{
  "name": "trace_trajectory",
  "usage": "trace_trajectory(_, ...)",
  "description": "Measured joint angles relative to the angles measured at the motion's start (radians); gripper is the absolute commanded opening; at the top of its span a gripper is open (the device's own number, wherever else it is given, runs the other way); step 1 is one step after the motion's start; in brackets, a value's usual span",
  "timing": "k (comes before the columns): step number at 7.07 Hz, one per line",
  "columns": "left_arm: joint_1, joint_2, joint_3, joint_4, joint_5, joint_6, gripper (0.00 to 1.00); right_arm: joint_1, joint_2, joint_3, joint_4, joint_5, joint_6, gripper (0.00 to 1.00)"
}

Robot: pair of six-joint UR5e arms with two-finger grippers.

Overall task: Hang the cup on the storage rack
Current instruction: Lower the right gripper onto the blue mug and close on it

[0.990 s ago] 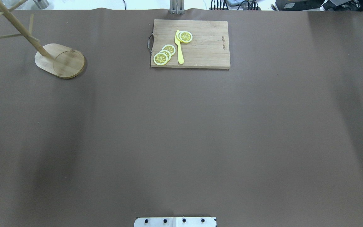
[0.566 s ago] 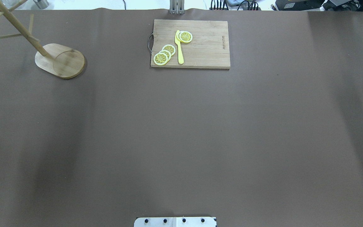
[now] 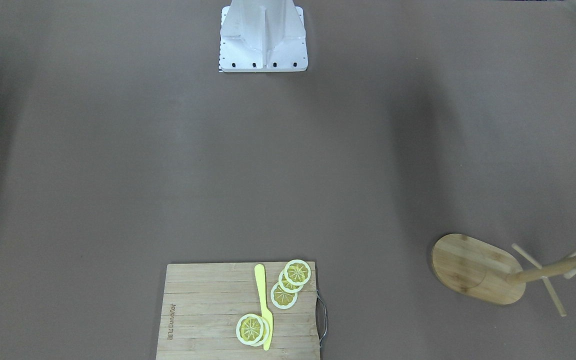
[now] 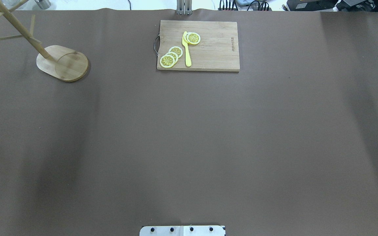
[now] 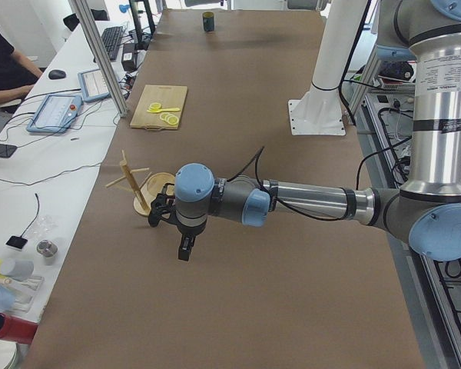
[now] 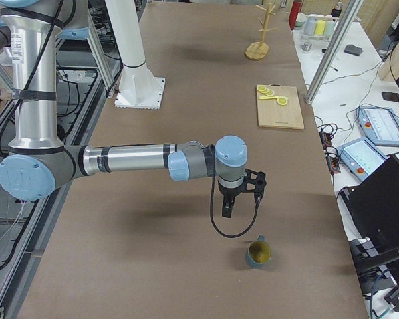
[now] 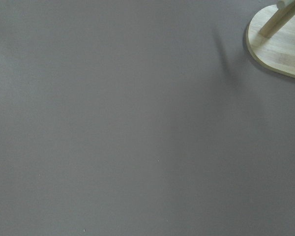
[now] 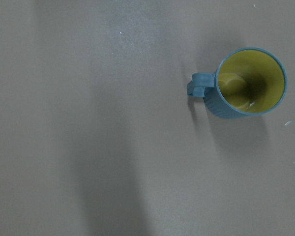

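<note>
The teal mug (image 8: pixel 246 83) stands upright on the brown surface (image 4: pixel 189 131), mouth up and showing its yellow-olive inside. In the right wrist view it sits toward 2 o'clock, its loop handle pointing to 9 o'clock. Seen from the right side, the mug (image 6: pixel 259 254) lies at about 5 o'clock from the right claw (image 6: pixel 227 211), near it but apart. That claw hangs above the surface with its fingers pointing down and nothing visible between them. I cannot tell how wide it stands.

The bamboo mug tree (image 4: pixel 62 64) stands at 10 o'clock on the surface in the overhead view, on its oval base with its pegs bare. In the left side view the left claw (image 5: pixel 184 252) hovers over the surface, fingers down, with the mug tree (image 5: pixel 142 188) near it at 10 o'clock. I cannot tell how far open it is.

At 12 o'clock in the overhead view lies a bamboo cutting board (image 4: pixel 213 49) carrying lemon slices (image 4: pixel 172 55) and a yellow knife (image 4: pixel 186 49)
</note>
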Motion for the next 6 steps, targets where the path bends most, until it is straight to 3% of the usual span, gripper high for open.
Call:
trace_trajectory(3,0.0,0.0,-0.002,0.0,0.0,0.0,0.99,-0.001,0.001,-0.015,0.006,0.001,0.008,1.0)
trace_trajectory(4,0.0,0.0,-0.005,0.001,0.0,-0.001,0.99,-0.001,0.032,-0.067,0.002,0.002,0.031,1.0)
trace_trajectory(6,0.0,-0.001,-0.014,0.002,0.0,-0.002,0.99,0.008,0.14,-0.262,0.005,0.006,0.1,1.0)
